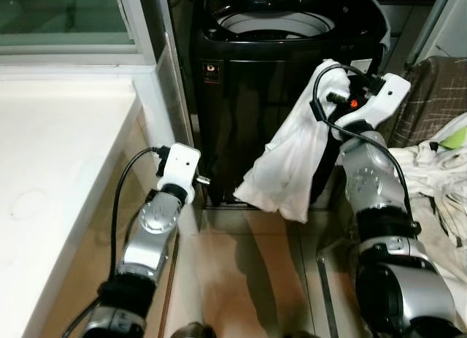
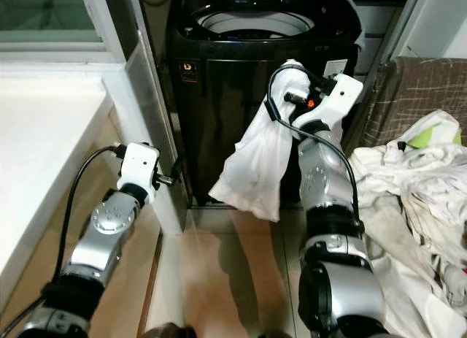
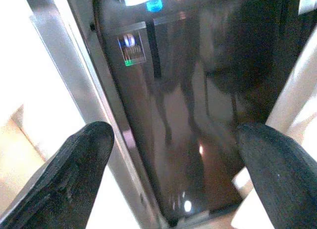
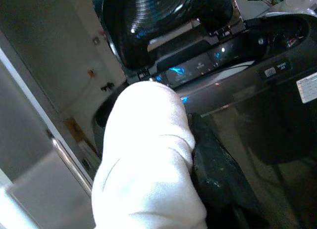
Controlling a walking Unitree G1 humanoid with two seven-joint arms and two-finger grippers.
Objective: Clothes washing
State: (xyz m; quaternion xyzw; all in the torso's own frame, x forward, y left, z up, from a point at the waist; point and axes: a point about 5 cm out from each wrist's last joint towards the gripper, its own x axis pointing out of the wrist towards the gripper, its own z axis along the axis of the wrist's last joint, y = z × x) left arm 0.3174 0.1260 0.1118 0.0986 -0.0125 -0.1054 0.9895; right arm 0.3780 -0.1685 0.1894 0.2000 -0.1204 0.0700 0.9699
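A black top-loading washing machine [image 1: 284,75] stands straight ahead with its lid up and its drum open. My right gripper [image 1: 330,69] is raised in front of the machine's upper right corner, shut on a white garment [image 1: 292,159] that hangs down across the machine's front. In the right wrist view the cloth [image 4: 148,155] bulges over one black finger [image 4: 218,174], below the lit control panel [image 4: 198,70]. My left gripper [image 1: 206,181] is held low by the machine's lower left corner. Its fingers [image 3: 74,164] are spread open with nothing between them, facing the glossy front panel.
A heap of pale laundry [image 2: 423,185] lies on a raised support to the right, against a brown checked cloth [image 1: 441,90]. A white counter [image 1: 58,155] runs along the left, with a metal frame post [image 1: 171,97] between it and the machine. Tan floor [image 1: 241,279] lies in front.
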